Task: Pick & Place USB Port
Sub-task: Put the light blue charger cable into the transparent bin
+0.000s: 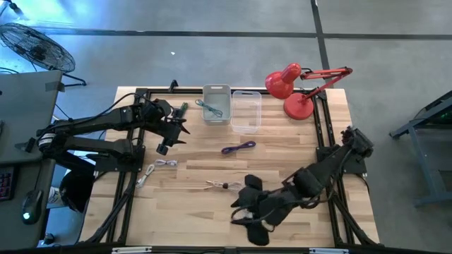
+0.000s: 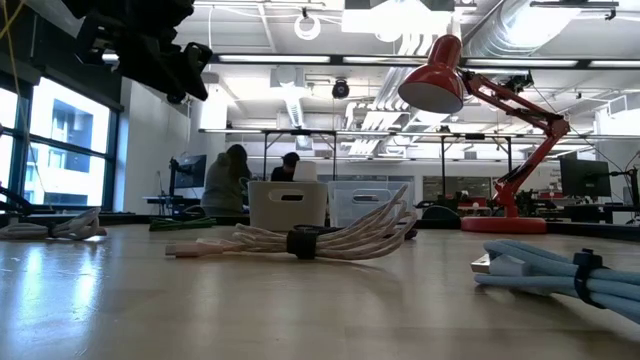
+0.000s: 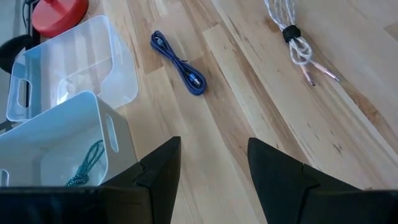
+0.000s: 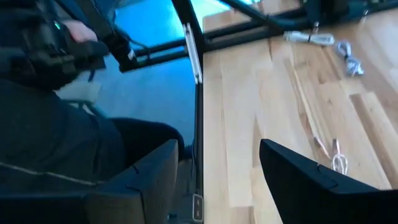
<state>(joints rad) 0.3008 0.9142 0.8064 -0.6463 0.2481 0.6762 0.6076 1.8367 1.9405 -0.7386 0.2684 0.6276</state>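
Note:
Several bundled USB cables lie flat on the wooden table: a blue-purple one [image 1: 238, 147] [image 3: 178, 62], a white one with a dark tie [image 1: 222, 185] [image 2: 320, 238], and white ones near the left side [image 1: 161, 165] [image 4: 317, 38]. A teal cable [image 3: 87, 165] lies inside the grey bin [image 1: 217, 104]. My left gripper [image 1: 169, 137] [image 3: 214, 146] hovers open beside that bin, with nothing between its fingers. My right gripper [image 1: 244, 212] [image 4: 217, 149] is raised above the near middle of the table, open and empty, pointing toward the left edge.
A clear bin [image 1: 246, 111] stands right of the grey one at the far edge. A red desk lamp [image 1: 293, 88] stands at the far right corner. Another pale cable bundle [image 2: 560, 275] lies close to the low camera. A dark frame rail [image 4: 194, 56] runs along the table's left edge.

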